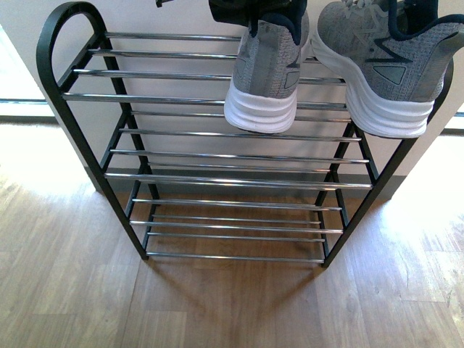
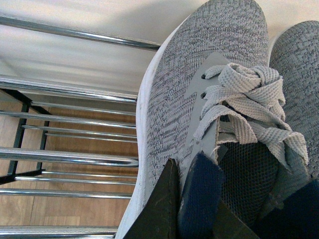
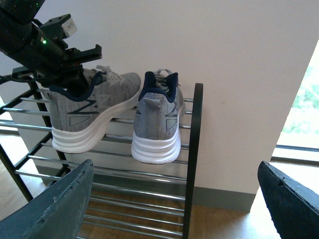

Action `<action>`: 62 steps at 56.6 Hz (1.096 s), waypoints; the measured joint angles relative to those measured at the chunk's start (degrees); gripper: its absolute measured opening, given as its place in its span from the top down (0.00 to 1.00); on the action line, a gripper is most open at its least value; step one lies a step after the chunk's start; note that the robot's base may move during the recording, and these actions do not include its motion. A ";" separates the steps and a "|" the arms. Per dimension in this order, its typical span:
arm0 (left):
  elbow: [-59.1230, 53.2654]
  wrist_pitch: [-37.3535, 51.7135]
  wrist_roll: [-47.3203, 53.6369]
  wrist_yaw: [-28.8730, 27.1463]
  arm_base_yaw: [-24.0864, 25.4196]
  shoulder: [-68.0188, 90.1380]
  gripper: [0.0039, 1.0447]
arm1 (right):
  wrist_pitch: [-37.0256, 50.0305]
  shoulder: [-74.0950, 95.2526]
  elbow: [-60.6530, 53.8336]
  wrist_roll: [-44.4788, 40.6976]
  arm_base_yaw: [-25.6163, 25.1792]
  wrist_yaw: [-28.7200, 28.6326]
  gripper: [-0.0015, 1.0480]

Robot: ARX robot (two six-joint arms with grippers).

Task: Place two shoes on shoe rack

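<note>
**Two grey knit shoes on the top tier of the shoe rack, upper right of the front view.** The held shoe, nearer the middle of the frame, is gripped at its navy collar. The left claw is clenched there, with one of its fingers outside the collar. Whether the sole rests on the bars cannot be told. The second shoe lies just beside it, against the rack's right side frame, with no claw on it. The right claw is spread wide, grasping nothing, well apart from both shoes. A pale wall stands behind the rack and a wooden floor lies below. Both shoes run front to back, roughly parallel, with toes toward the wall and white heels overhanging the front bar.
</note>
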 joint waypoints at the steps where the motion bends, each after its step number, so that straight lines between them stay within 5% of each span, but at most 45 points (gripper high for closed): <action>1: 0.24 -0.04 -0.24 -0.02 0.00 0.15 0.99 | 0.00 0.00 0.00 0.00 0.00 0.00 0.09; 25: 1.73 0.50 -2.62 -0.42 -0.85 1.51 0.99 | 0.00 0.00 0.00 0.00 0.00 0.00 0.09; 51: -5.33 5.25 -6.12 -7.02 -2.54 -4.85 0.13 | 0.00 0.00 0.00 0.00 0.00 0.00 0.09; 62: -12.68 10.71 -4.66 -12.31 -3.45 -11.39 0.09 | 0.00 0.00 0.00 0.00 0.00 0.00 0.09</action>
